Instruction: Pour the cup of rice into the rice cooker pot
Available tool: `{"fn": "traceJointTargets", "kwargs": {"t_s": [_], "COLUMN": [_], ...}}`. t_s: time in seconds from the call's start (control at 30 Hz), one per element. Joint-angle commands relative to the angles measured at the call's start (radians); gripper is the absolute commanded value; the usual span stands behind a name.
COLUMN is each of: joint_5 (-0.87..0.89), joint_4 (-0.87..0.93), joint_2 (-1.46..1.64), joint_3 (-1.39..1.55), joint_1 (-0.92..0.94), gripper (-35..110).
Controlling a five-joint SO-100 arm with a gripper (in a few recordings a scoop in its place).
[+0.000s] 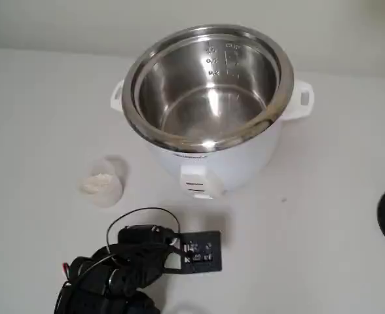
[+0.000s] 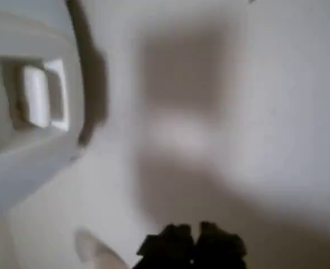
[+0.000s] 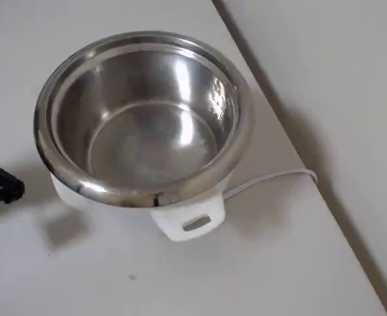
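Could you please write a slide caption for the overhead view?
Empty, shiny stainless-steel rice cooker pot seated in its white cooker body on a white table, power cord trailing off the edge.

Engraved level marks inside the rice cooker pot (image 1: 209, 85) and the cooker's front label are too blurred to read.

cup (image 1: 103, 182): bare table around | cooker body (image 1: 225, 163): blocks right side
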Motion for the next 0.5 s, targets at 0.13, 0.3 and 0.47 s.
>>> {"fn": "traceJointTargets", "kwargs": {"t_s": [0.13, 0.3, 0.47], "joint_5": [-0.014, -0.098, -0.692], "joint_4": [-0.026, -0.026, 0.069], "joint_2": [0.008, 0.008, 0.031], "joint_3": [-0.003, -0.003, 0.038], "joint_1": [-0.011, -0.086, -0.408], "gripper": [0, 1, 3]}}
